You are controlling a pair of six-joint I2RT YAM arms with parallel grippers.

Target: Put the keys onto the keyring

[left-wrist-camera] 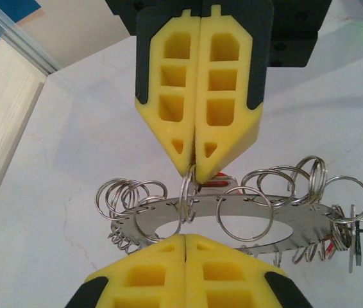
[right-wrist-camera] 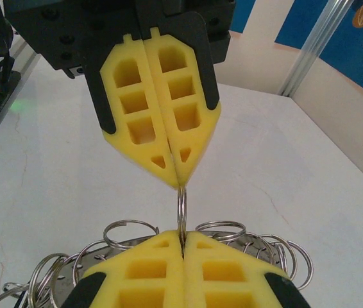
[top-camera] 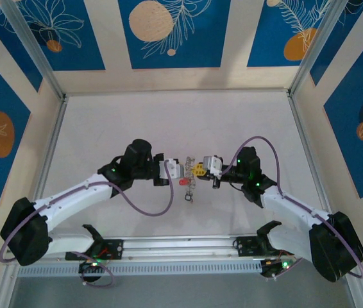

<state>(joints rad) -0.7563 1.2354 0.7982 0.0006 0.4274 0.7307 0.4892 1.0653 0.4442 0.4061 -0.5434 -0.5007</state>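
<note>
Left fingers (left-wrist-camera: 180, 245) were fully closed, pads together, with the tips at the near rim of the keyring (left-wrist-camera: 297, 221). The keyring was held in the air between the two arms, above the bench (left-wrist-camera: 47, 205). Right fingers (left-wrist-camera: 189, 162) faced them, also closed, tips pinching the top of one small split ring (left-wrist-camera: 186, 192) threaded through the far rim. In the right wrist view this ring stood edge-on, clamped at its two ends by the two sets of tips. Whether the left tips also gripped the plate itself could not be told.

Keyring: a flat silvery plate with an oval hole. Its edge was punched with small holes and crowded with thin wire split rings, bunched thickest at both ends.

Keys (top-camera: 183, 182): red heads showed just under the plate, partly hidden; count not determinable. Seen from overhead, the grip sat at mid-bench.
</note>
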